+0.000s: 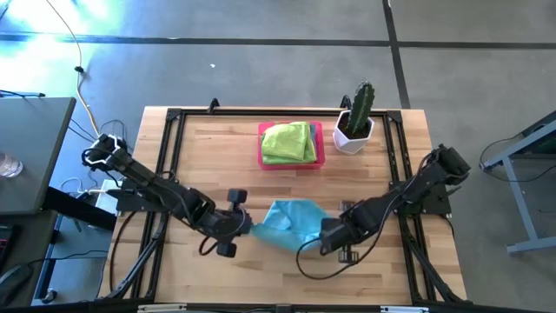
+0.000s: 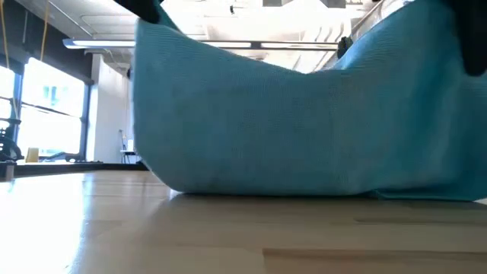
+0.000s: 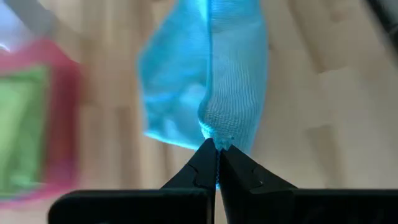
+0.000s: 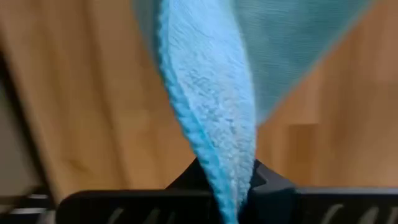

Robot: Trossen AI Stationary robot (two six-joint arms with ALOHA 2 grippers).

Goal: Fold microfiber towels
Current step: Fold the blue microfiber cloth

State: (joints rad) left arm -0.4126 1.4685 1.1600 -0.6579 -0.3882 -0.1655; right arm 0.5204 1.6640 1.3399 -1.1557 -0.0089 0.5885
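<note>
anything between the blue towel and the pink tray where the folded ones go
Nothing visible. The blue towel hangs pinched between the left gripper and right gripper; only bare table separates it from the pink tray.

Grey concrete floor, bright windows, grey side table

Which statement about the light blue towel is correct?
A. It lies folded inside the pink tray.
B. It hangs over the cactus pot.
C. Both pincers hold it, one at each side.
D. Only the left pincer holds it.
C: the left pincer and the right pincer are each shut on one side of the light blue towel, which sags to the table between them.
</note>
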